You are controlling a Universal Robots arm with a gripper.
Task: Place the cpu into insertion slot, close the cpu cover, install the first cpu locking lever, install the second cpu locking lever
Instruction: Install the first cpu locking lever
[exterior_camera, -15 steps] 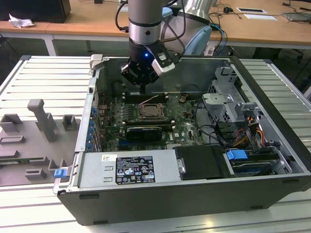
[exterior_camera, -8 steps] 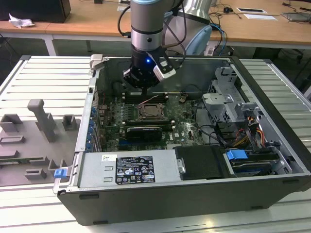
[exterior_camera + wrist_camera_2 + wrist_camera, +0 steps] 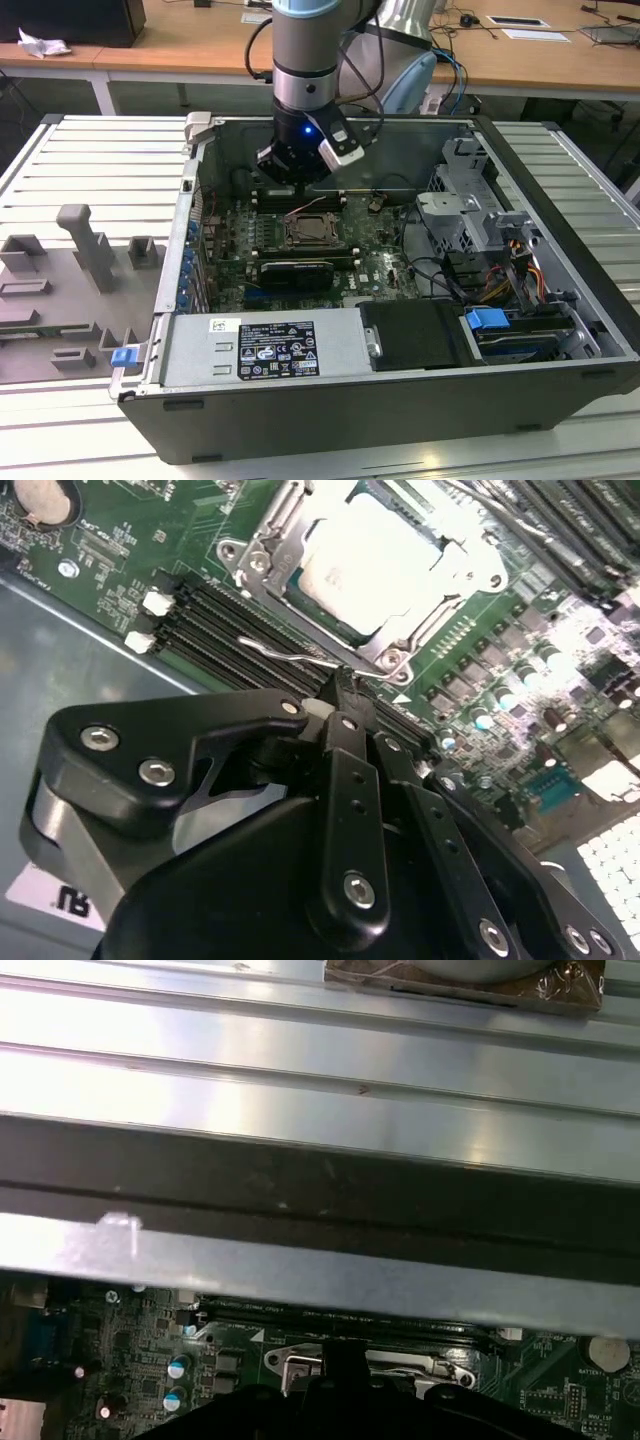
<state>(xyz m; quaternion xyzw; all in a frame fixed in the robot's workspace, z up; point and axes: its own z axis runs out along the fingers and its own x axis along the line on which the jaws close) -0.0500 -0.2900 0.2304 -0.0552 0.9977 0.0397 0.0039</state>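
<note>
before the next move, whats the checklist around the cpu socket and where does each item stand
1. cpu seated in the socket: ok, it lies flat inside.
2. cpu cover down over the cpu: ok.
3. gripper at the wire locking lever: ok, its tip is by the lever's middle.
4. That lever latched: cannot tell.
5. Room beside the memory slots: cannot tell, the lever runs right along them.
</note>
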